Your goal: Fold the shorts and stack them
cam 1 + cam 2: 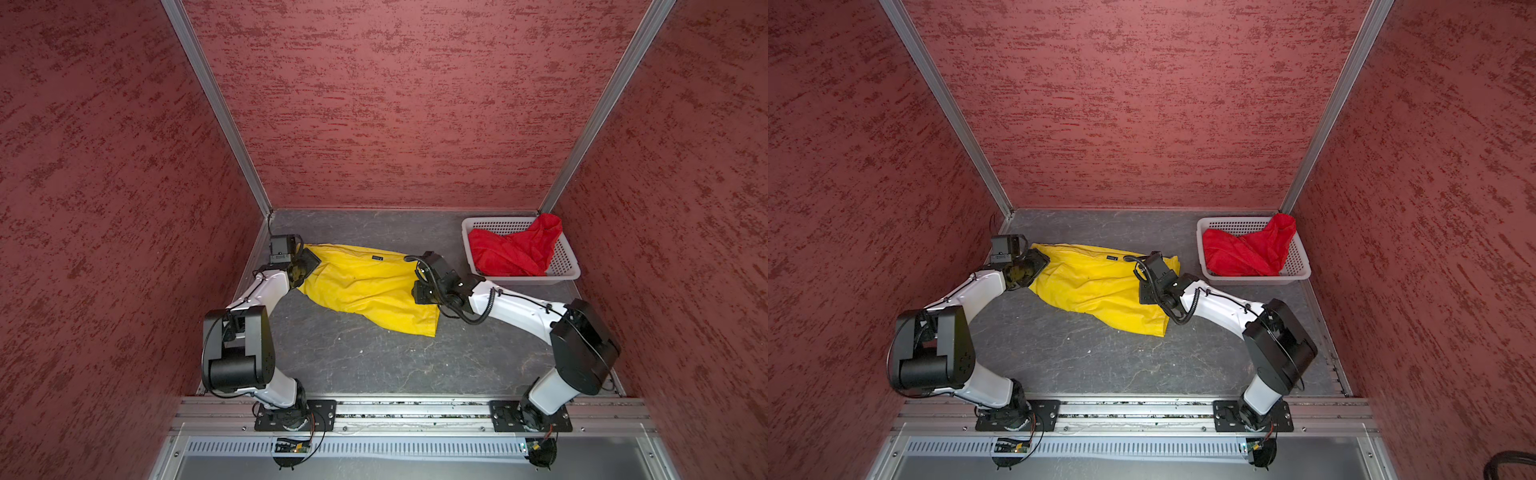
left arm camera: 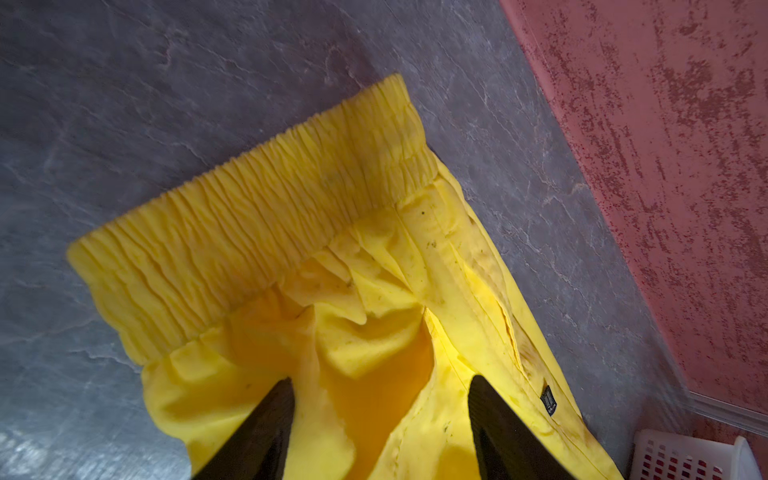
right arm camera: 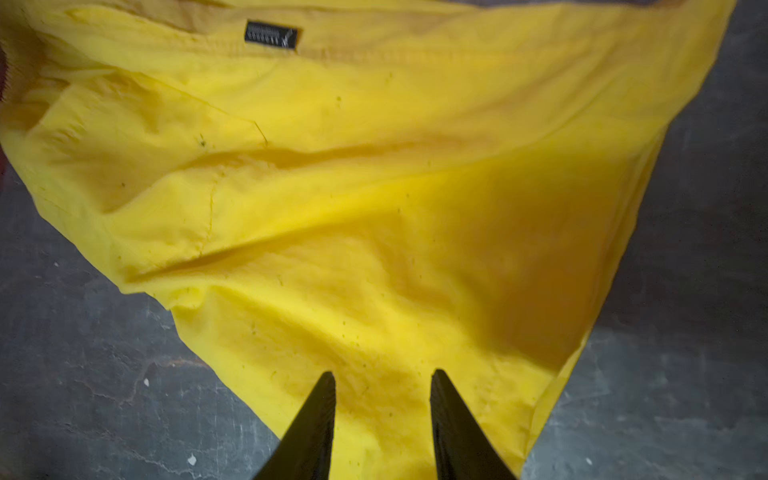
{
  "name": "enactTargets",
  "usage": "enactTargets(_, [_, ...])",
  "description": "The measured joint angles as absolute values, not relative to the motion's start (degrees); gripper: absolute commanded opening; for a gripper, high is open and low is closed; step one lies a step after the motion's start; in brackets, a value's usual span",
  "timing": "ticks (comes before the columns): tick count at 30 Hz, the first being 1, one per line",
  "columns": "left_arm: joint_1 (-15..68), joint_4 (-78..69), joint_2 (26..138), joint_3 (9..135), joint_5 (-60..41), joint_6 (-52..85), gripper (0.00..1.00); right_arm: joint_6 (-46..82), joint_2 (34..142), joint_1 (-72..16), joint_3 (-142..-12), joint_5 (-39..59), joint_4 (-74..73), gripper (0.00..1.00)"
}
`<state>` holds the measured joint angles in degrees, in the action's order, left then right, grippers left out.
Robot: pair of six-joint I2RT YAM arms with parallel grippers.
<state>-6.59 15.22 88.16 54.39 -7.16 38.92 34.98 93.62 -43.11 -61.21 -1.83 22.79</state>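
Left wrist view shows the left gripper [image 2: 380, 380] with jaws spread over the yellow shorts [image 2: 365, 340], just behind the gathered waistband [image 2: 249, 220], pinching nothing. The right gripper [image 3: 382, 372] hangs likewise parted over the leg end. These shorts lie stretched lengthwise on the table [image 1: 374, 357], probably flattened so a fold can begin. The red shorts [image 1: 511, 249] sit crumpled in the basket [image 1: 571, 272], apparently awaiting their turn.

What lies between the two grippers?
The yellow shorts, spread on the table from left gripper to right gripper; both top views show it.
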Motion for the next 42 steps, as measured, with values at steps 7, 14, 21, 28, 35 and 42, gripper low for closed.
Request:
enactTargets(7, [-7.35,16.10,87.44,51.40,-5.45,38.89,0.74,40.82,86.24,-44.84,-48.10,-0.64,23.66,0.49])
enactTargets(14, [-7.44,16.67,87.66,50.54,-4.16,38.98,0.74,44.25,85.34,-44.84,-44.51,2.44,21.19,0.46])
enactTargets(21, [-7.42,15.81,90.35,49.50,-3.97,39.27,0.50,47.16,85.41,-44.56,-42.35,6.85,14.96,0.00])
enactTargets(28, [-7.42,14.55,95.70,49.80,-5.39,40.42,0.28,46.00,82.19,-37.95,-39.11,5.06,21.17,0.00])
enactTargets(35, [-6.57,14.11,98.52,51.77,-10.31,40.51,0.28,42.57,74.08,-31.68,-39.38,2.31,26.44,0.04])
enactTargets(42, [-5.80,14.74,98.10,51.77,-12.34,41.36,0.33,41.63,75.11,-31.27,-41.15,-2.04,32.86,0.21])
